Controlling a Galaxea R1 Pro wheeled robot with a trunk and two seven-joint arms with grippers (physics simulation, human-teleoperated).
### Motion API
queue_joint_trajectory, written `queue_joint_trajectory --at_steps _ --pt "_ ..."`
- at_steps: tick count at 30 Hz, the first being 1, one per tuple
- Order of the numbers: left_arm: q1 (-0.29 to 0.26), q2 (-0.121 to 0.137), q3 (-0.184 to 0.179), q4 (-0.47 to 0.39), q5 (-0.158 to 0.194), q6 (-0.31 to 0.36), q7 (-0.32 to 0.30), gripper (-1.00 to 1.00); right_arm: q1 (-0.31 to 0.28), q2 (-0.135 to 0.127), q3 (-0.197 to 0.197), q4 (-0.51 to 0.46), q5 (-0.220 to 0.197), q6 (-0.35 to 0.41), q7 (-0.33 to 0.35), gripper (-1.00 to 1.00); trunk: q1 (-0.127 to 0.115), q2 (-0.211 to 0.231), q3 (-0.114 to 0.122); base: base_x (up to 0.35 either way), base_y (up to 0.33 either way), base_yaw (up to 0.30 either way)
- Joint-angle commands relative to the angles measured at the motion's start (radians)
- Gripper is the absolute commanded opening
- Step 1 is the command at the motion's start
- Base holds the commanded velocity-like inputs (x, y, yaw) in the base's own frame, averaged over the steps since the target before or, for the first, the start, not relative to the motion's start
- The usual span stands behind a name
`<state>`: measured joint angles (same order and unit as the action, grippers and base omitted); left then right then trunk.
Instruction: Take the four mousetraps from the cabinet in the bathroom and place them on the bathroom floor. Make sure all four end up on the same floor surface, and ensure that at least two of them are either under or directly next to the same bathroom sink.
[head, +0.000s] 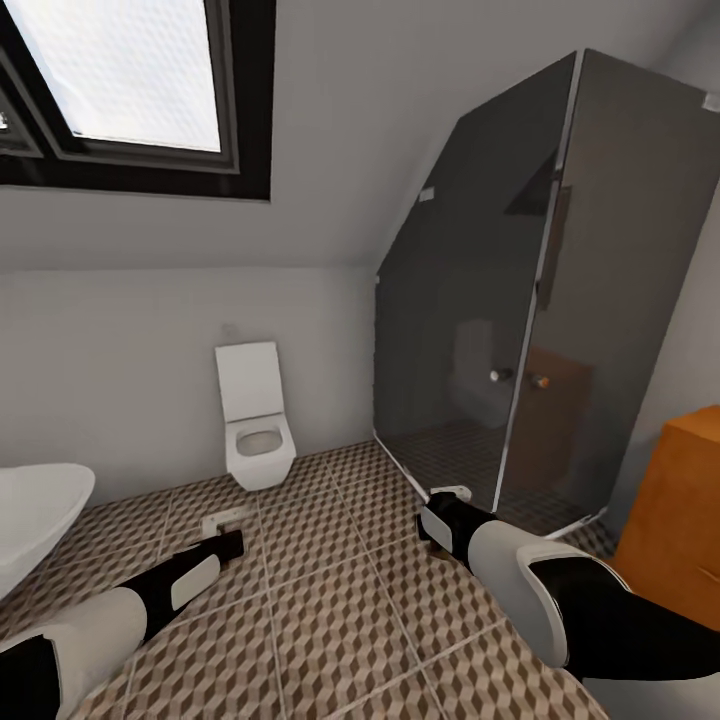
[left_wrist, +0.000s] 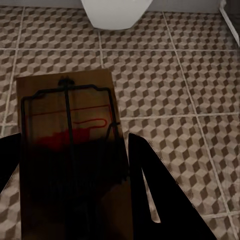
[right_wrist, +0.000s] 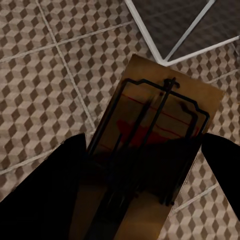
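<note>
Each gripper holds one mousetrap above the cube-patterned bathroom floor (head: 330, 600). My left gripper (left_wrist: 70, 172) is shut on a tan mousetrap (left_wrist: 65, 125) with dark wire and a red mark; in the head view that gripper (head: 228, 540) hangs low at the left, with the mousetrap (head: 222, 521) at its tip. My right gripper (right_wrist: 145, 172) is shut on a second mousetrap (right_wrist: 160, 130), and its gripper (head: 442, 512) hovers near the shower corner with the mousetrap (head: 450, 492) at its tip. The orange-brown cabinet (head: 675, 520) stands at the right edge. The sink is out of view.
A white toilet (head: 255, 420) stands against the far wall, its bowl (left_wrist: 117, 12) ahead of the left gripper. A dark glass shower enclosure (head: 520, 330) fills the right corner, its base frame (right_wrist: 165, 42) near the right gripper. A white rounded tub (head: 35, 520) sits at the left.
</note>
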<state>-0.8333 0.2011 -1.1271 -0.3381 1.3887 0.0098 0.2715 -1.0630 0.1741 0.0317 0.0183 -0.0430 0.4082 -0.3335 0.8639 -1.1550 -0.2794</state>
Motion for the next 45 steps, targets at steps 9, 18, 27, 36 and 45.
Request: queue_joint_trajectory --at_steps 9,18,27,36,45 --pt "-0.001 0.002 -0.006 -0.004 0.0 0.0 0.008 -1.0 -0.002 0.0 0.004 0.002 -0.005 0.001 -0.004 -1.0 0.0 -0.001 -0.001 0.0 0.0 0.292" --pt "-0.001 0.003 -0.008 -0.005 0.0 -0.007 0.008 -1.0 -0.002 0.0 0.004 0.002 -0.005 0.001 -0.004 -1.0 0.0 -0.001 -0.001 0.0 0.0 0.292" --pt "-0.001 0.003 -0.009 -0.005 0.0 -0.009 0.009 -1.0 -0.002 0.0 0.004 0.002 -0.005 0.001 -0.004 -1.0 0.0 -0.001 -0.001 0.0 0.0 0.292" --pt "-0.001 0.001 -0.007 -0.005 0.002 0.003 0.007 -1.0 -0.002 0.0 0.004 0.002 -0.003 0.002 -0.004 -1.0 0.0 -0.001 -0.001 0.086 0.0 0.166" --pt "-0.001 0.0 -0.008 -0.005 0.001 0.025 0.004 -1.0 -0.002 0.0 0.003 0.002 -0.004 0.003 -0.008 -1.0 0.0 -0.001 -0.001 0.312 0.0 0.005"
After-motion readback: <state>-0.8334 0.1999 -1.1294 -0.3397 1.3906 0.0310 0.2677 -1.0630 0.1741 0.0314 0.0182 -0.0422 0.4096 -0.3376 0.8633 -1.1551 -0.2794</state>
